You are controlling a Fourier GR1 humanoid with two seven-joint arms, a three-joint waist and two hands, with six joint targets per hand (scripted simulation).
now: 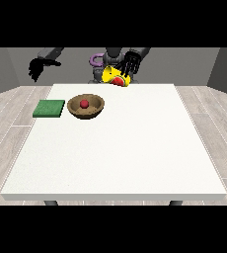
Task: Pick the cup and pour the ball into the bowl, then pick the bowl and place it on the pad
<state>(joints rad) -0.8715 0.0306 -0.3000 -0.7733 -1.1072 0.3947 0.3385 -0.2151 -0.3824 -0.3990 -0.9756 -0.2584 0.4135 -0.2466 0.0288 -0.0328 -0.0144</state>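
Here you face a wide white counter (115,148) from across it, with the robot small at the far edge. A round brown wooden bowl (86,106) sits on the counter's far left part, and a small red ball (84,104) already lies inside it. Just beside the bowl, toward the view's left and apart from it by a thin gap, lies a flat green square pad (49,108).

The robot hand at the view's right (130,63) hangs above the counter's far edge with its dark fingers curled over a yellow cup (113,77). The cup is tipped on its side, its red-printed outside turned toward you, well apart from the bowl. The robot hand at the view's left (37,68) hovers off the counter's far left corner, holding nothing, fingers relaxed and slightly spread.

Your pour looks finished, judging by the ball in the bowl. The step in hand appears to be getting rid of the cup. Next you would likely bring a robot hand to the bowl's rim, lift it level so the ball stays inside, and set it squarely on the pad.
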